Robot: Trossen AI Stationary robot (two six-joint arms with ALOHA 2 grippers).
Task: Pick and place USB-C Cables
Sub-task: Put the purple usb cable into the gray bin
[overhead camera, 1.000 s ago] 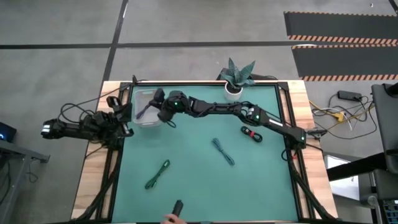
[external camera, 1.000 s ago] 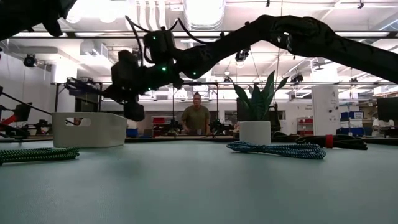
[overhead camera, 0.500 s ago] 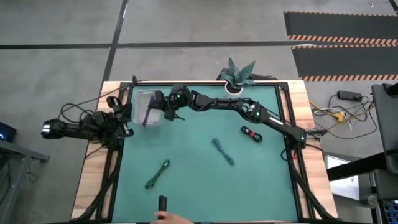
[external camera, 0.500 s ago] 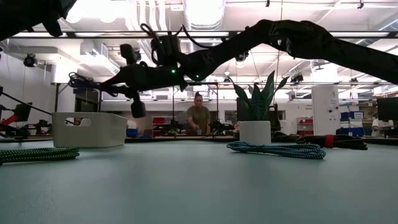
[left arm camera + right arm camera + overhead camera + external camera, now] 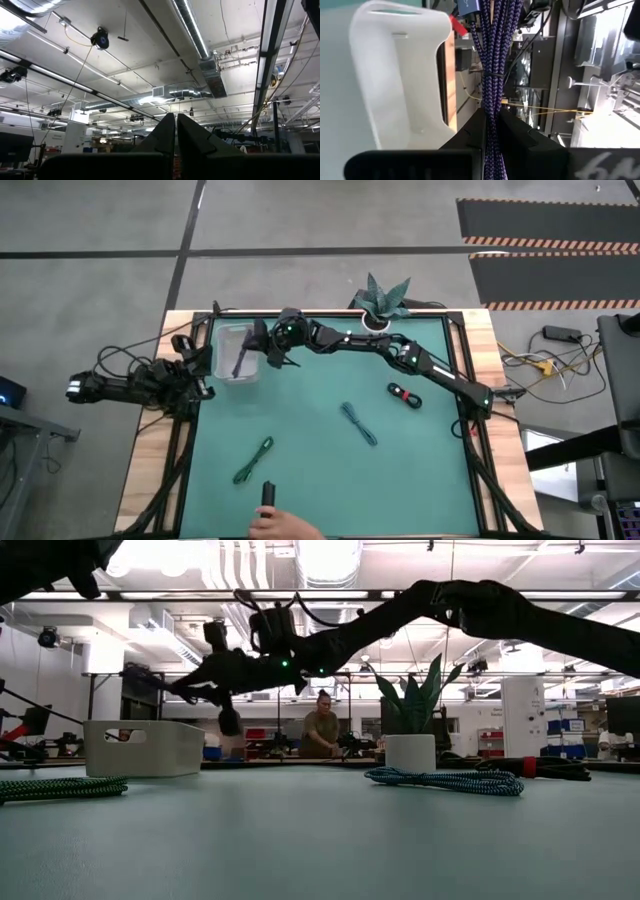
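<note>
Right wrist view shows the purple cable (image 5: 492, 60) pinched between the right gripper (image 5: 491, 122) fingers, its bundle reaching past their tips beside the white bin (image 5: 395, 75), above the table.

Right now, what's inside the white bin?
From above, the white bin shows only the purple cable over it, hanging from the right pincer. The floor beneath is visible; the low view sees only its wall.
</note>
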